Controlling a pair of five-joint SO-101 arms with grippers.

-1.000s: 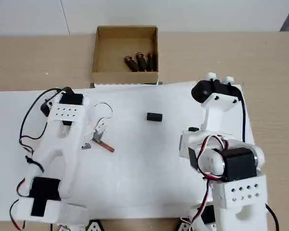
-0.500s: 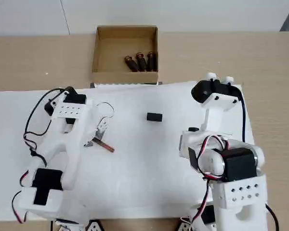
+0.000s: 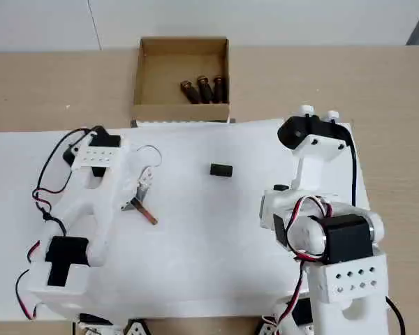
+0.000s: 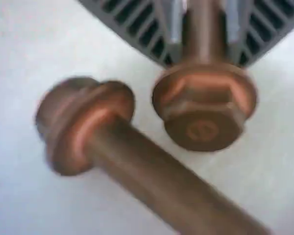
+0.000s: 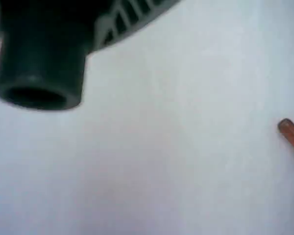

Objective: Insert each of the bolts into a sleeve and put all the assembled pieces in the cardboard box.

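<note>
A wooden table (image 3: 49, 77) carries a white sheet (image 3: 209, 258), the work area for 2 robot arms. At the sheet's far edge stands the cardboard box (image 3: 148, 70), open on top. 3 assembled pieces (image 3: 204, 89) lie side by side in its right half. The box sits between the arms' reaches, probably so either arm can drop finished pieces in.

The left gripper (image 3: 142, 190) is low over the left-centre of the sheet. Its jaws are closed on the shank of the held bolt (image 4: 204, 110), and the hexagonal head sticks out clear of them. The grip looks firm enough to carry the bolt to a sleeve.

The right gripper (image 5: 63, 19) sits over bare sheet on the right. Its jaws are closed round the held sleeve (image 5: 39, 63), a black tube whose open bore juts free of them. That hold likely presents the hole for a bolt to be pushed in.

The loose sleeve (image 3: 221, 169) lies mid-sheet between the arms, well apart from both bolts. The loose bolt (image 3: 146, 213) lies flat on the sheet just beside the held one, awaiting its turn. By this layout, 2 pairings are not yet made.
</note>
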